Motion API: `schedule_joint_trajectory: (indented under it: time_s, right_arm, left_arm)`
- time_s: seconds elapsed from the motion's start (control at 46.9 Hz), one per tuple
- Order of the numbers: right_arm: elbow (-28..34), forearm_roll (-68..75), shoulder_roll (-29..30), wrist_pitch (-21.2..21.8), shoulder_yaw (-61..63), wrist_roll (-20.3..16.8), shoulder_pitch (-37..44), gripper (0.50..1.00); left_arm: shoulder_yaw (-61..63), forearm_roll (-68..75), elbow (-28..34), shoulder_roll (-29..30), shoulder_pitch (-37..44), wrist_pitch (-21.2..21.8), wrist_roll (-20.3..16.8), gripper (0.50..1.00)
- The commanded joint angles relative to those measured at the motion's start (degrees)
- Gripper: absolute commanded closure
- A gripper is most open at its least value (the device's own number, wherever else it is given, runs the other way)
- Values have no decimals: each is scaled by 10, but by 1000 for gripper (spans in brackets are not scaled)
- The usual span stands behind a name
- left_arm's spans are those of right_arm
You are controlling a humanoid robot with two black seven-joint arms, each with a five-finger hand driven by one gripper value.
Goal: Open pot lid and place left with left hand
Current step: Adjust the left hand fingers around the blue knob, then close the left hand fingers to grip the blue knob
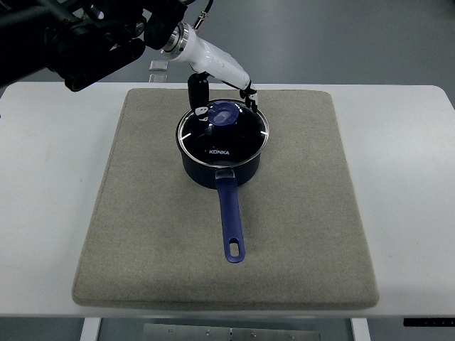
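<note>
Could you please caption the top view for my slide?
Left hand reaches the knob of the lid, still on the pot.

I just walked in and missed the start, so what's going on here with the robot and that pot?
The robot's left hand has reached in from the upper left and sits over the knob of the lid, fingers around it. The lid is still on the blue pot, which stands on a grey mat on a white table, its handle pointing toward the camera. Whether the fingers have closed on the knob is hard to tell. The right hand isn't in view.
</note>
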Motion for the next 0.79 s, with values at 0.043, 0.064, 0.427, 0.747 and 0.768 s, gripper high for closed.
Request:
schedule_joint_trajectory:
  time_s: [0.043, 0.064, 0.427, 0.747, 0.768]
  right_arm:
    - [0, 0, 0, 0, 0, 0, 0, 583]
    - [0, 0, 0, 0, 0, 0, 0, 583]
    - [0, 0, 0, 0, 0, 0, 0, 583]
    - [0, 0, 0, 0, 0, 0, 0, 583]
    - [0, 0, 0, 0, 0, 0, 0, 583]
  left_arm:
    - [0, 1, -21, 5, 1, 0, 0, 737]
    - [1, 2, -26, 6, 2, 0, 0, 748]
    - [2, 9, -25, 10, 4, 9, 0, 733]
    - [1, 19, -25, 22, 7, 28, 0, 684]
    - [1, 19, -25, 24, 7, 28, 0, 673]
